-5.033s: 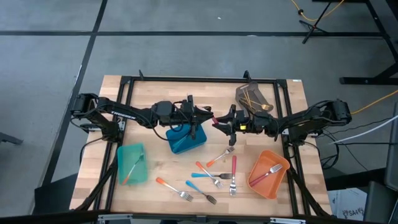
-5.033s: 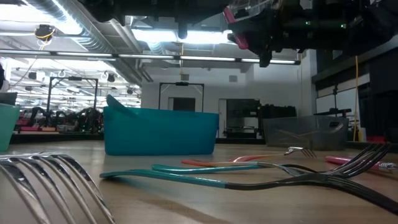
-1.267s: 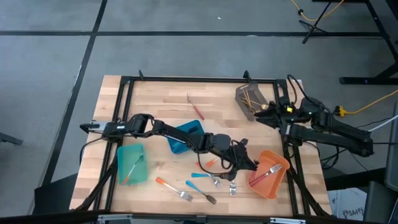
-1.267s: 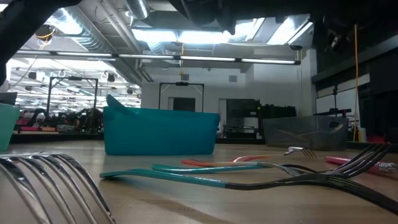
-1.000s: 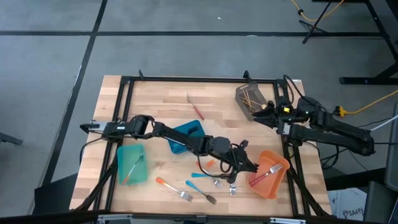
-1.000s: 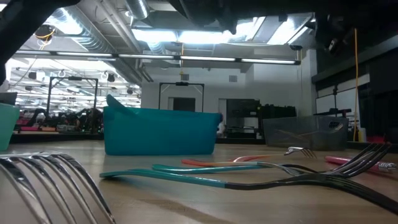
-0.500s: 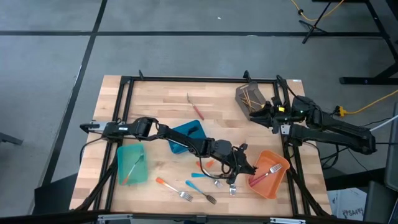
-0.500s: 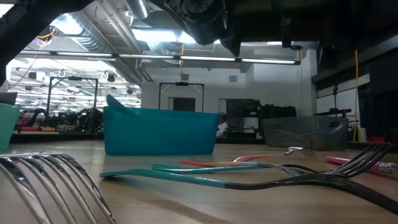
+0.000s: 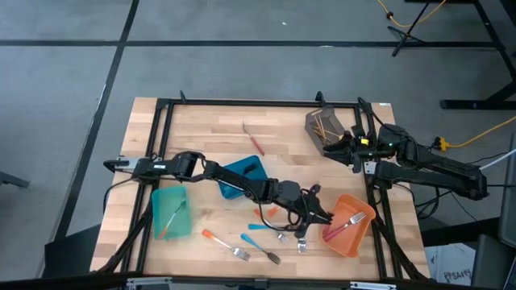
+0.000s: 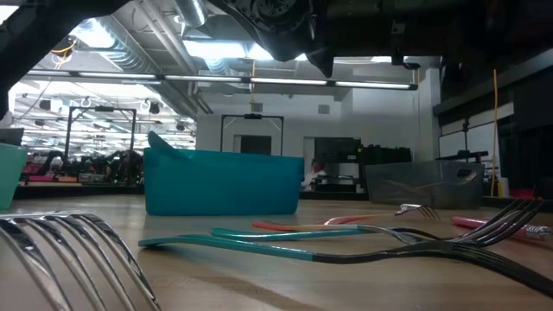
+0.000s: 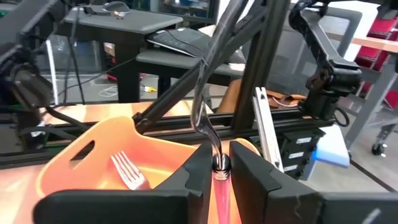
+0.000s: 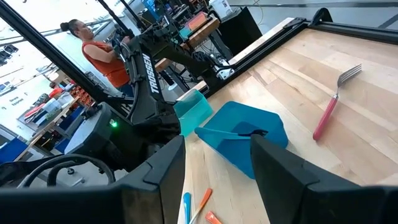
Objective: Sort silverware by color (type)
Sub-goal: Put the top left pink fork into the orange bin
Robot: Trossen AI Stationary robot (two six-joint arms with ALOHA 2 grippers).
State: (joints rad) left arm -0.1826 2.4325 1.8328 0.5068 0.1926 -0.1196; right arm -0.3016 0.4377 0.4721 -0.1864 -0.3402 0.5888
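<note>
My left gripper (image 9: 315, 216) (image 11: 219, 159) reaches across the table to just left of the orange bin (image 9: 351, 234) and is shut on a pink-handled fork (image 11: 208, 118). The orange bin (image 11: 93, 149) holds one fork (image 11: 127, 172). Loose forks with orange and blue handles (image 9: 242, 239) lie flat on the wood near the front edge, and a red-handled fork (image 9: 253, 141) lies farther back. My right gripper (image 9: 334, 151) (image 12: 216, 152) hangs open beside the grey bin (image 9: 326, 129), touching nothing. My left gripper pinches the fork's pink handle (image 11: 220, 186) between its two fingers, right below the metal neck (image 11: 218, 163). The fork stands upright across the fingers. Its silver head (image 11: 200, 93) sticks up above the fingers, raised above the orange bin's rim.
A teal bin (image 9: 171, 211) with one orange-handled fork sits at the front left and a blue bin (image 9: 240, 177) in the middle. Gold pieces fill the grey bin. A black frame rail (image 9: 375, 201) runs along the right side. A person (image 12: 93, 53) stands beyond the table.
My left gripper has moved toward the table's right and front, closer to the orange bin, still shut on the fork. My right gripper has shifted toward the table's right beside the grey bin. The forks on the table have stayed put.
</note>
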